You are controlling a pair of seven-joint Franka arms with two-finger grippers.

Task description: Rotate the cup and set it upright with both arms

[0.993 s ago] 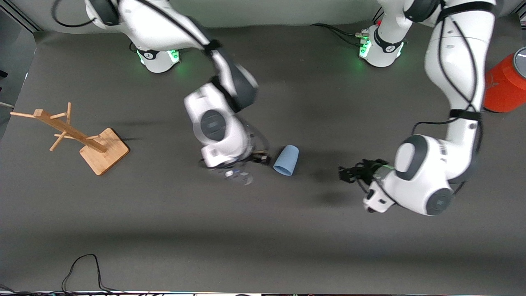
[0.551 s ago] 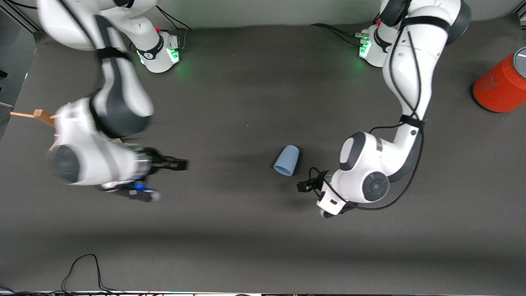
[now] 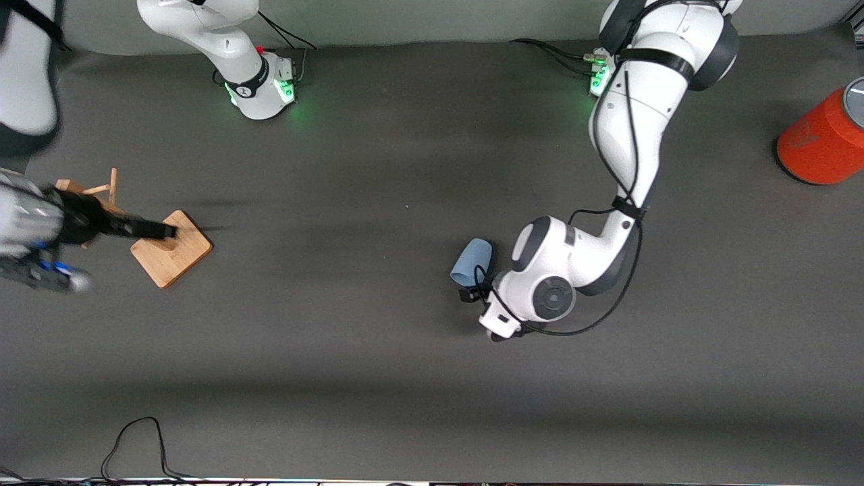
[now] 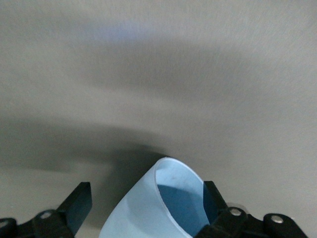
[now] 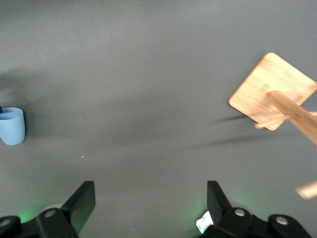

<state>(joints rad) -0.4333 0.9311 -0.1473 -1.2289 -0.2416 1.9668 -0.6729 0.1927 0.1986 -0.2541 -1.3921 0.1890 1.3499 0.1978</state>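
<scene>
The little light-blue cup [image 3: 472,261] lies on its side on the dark grey table [image 3: 378,351], about in the middle between the two ends. Its wide open mouth points toward the front camera and its narrow bottom points toward the robots' bases.

The left gripper [image 3: 470,289] is right at the cup's open end. In the left wrist view the cup [image 4: 163,203] sits between the two black fingers [image 4: 78,207], and the fingers stand wide apart. One finger is close by the cup's rim and the other one has a gap next to the cup. I cannot tell if any finger touches the cup. The cup is not squeezed.

The right gripper [image 3: 152,231] is well apart from the cup, at the right arm's end of the table. It is up over the wooden mug tree [image 3: 145,236], above the square wooden base. In the right wrist view its fingers [image 5: 81,203] are spread wide with nothing between them. That view also shows the mug tree's base [image 5: 272,91] below, and the cup [image 5: 12,126] small and a long way off.

A big orange-red can [image 3: 823,138] stands at the left arm's end of the table, well apart from the cup.

A black cable [image 3: 135,442] lies at the table's edge nearest the front camera.
</scene>
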